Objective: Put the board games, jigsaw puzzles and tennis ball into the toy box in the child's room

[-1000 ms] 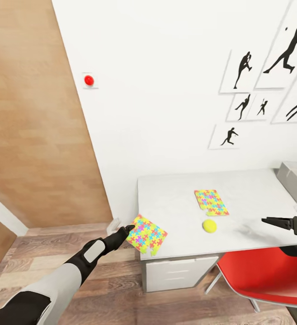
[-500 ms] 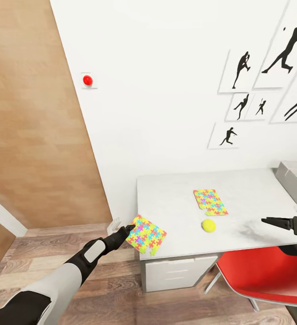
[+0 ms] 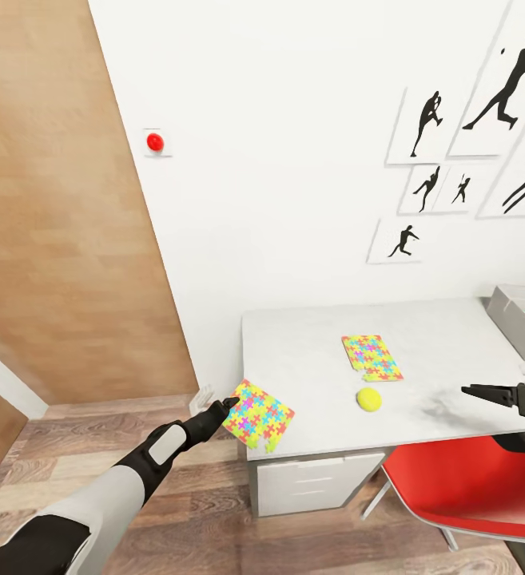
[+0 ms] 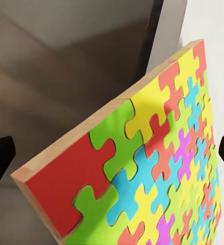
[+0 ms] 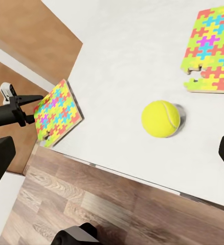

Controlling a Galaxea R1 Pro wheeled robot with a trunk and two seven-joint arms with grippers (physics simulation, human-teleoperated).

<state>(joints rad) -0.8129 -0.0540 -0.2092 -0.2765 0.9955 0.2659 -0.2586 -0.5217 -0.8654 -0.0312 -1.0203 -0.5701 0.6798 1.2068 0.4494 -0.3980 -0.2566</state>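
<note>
Your left gripper [image 3: 232, 402] has its fingers spread wide around the corner of the jigsaw puzzle [image 3: 259, 414], which overhangs the table's [image 3: 310, 375] front left corner, tilted. Nudge it and it could slide off the edge. It's a thin wood-backed board of bright interlocking pieces. Your right gripper [image 3: 478, 392] hangs apart beside the tennis ball [image 3: 369, 398].

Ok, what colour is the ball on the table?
Yellow-green, with a pale seam: the tennis ball shows best in the right wrist view, lying on the table.
</note>
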